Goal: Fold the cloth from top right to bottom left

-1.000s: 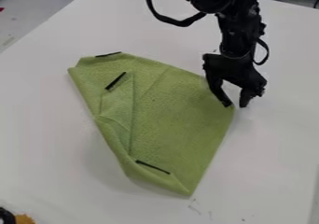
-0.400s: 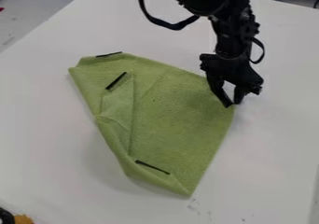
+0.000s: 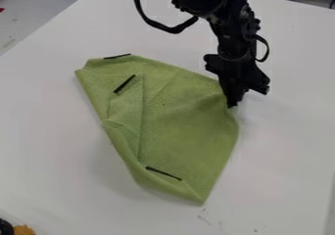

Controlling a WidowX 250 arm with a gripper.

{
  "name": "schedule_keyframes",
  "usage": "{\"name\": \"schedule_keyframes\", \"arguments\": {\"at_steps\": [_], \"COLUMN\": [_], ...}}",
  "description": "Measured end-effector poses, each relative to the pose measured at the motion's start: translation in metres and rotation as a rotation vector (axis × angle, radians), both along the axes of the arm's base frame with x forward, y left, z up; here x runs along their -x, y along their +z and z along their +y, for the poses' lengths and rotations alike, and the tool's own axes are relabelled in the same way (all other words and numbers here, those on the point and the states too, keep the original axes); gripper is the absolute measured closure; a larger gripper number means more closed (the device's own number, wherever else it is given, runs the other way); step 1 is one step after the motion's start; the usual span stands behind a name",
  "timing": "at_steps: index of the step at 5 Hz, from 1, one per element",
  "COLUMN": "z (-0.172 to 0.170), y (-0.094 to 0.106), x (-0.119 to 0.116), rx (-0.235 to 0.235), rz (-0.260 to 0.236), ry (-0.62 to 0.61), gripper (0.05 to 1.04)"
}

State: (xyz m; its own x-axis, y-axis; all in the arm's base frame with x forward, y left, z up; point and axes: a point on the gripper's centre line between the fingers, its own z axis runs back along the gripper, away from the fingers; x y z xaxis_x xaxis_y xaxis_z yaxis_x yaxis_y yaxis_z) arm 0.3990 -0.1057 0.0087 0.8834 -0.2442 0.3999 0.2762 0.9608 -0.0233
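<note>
We've got room to pass over the counter (image 3: 46, 146) L & R of the cloth (image 3: 190, 126). Up top, the arm (image 3: 232, 31) w/ its looped cable (image 3: 173, 30) blocks us; orange item (image 3: 25, 230) at view's lower-L corner.

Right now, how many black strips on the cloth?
3 in sight: one at the upper-left edge, one just below it, one near the bottom. Folds may hide more.

The camera looks down at a slant from above the white table (image 3: 59, 131), facing across it to its far edge at the frame's upper right, near enough that the tabletop spans most of the frame
</note>
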Motion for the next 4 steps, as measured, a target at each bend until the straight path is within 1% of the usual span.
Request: {"name": "schedule_keyframes", "arguments": {"at_steps": [1, 2, 3, 4], "z": [0.004, 0.008, 0.021, 0.058], "y": [0.002, 0.008, 0.05, 0.069], "x": [0.001, 0.01, 0.013, 0.037], "rx": [-0.042, -0.132, -0.189, -0.251], "rz": [0.035, 0.075, 0.03, 0.045], "ry": [-0.004, 0.033, 0.108, 0.162], "gripper": [1.0, 1.022, 1.025, 1.026]}}
